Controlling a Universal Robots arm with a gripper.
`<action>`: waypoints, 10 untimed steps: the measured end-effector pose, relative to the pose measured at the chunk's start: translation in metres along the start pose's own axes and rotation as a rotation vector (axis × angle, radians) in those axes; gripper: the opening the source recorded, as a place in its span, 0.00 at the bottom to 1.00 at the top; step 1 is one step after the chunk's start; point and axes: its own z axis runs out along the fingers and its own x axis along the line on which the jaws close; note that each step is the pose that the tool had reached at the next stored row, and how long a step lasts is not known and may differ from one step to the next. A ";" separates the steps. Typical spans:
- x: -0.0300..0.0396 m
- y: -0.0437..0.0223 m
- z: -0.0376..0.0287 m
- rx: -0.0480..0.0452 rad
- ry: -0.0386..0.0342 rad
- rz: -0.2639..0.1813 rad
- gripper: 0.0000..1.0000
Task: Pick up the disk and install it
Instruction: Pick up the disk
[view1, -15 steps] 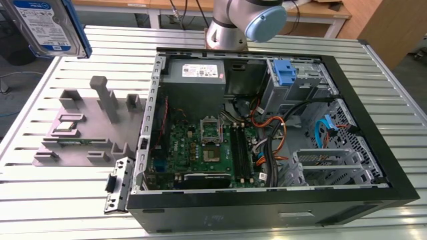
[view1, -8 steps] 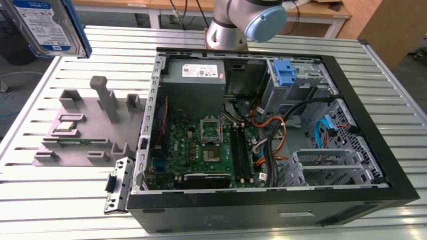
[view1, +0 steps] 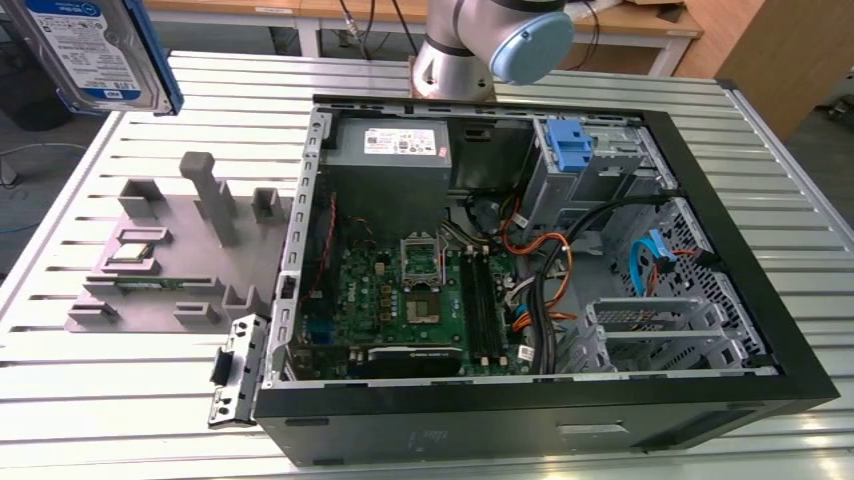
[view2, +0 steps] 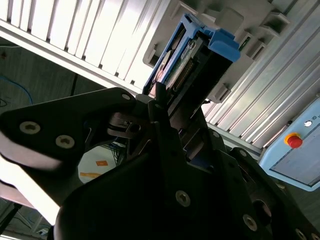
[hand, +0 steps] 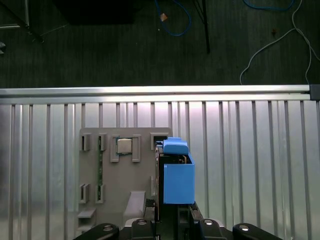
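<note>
On the counter (view1: 134, 400), a parts tray (view1: 187, 268) is placed at the exterior view's left of the computer case (view1: 534, 430); the disk (view1: 96, 50) is seen above the tray.

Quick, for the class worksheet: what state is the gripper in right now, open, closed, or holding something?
Gripper: closed, holding the disk up in the air.

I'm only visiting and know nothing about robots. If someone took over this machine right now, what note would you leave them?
Gripper: shut on the disk, as the second wrist view shows.
Disk: held in the air above the slatted table, near the grey fixture and outside the open computer case.
Done: the disk is picked up.
Left: the disk is not yet in the case.
</note>
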 end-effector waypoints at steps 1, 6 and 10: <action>0.0000 0.0000 0.0000 0.0000 0.0000 0.000 0.35; -0.0001 0.0001 -0.0016 -0.0001 0.0001 0.000 0.35; -0.0003 0.0003 -0.0070 0.0000 0.0000 0.000 0.35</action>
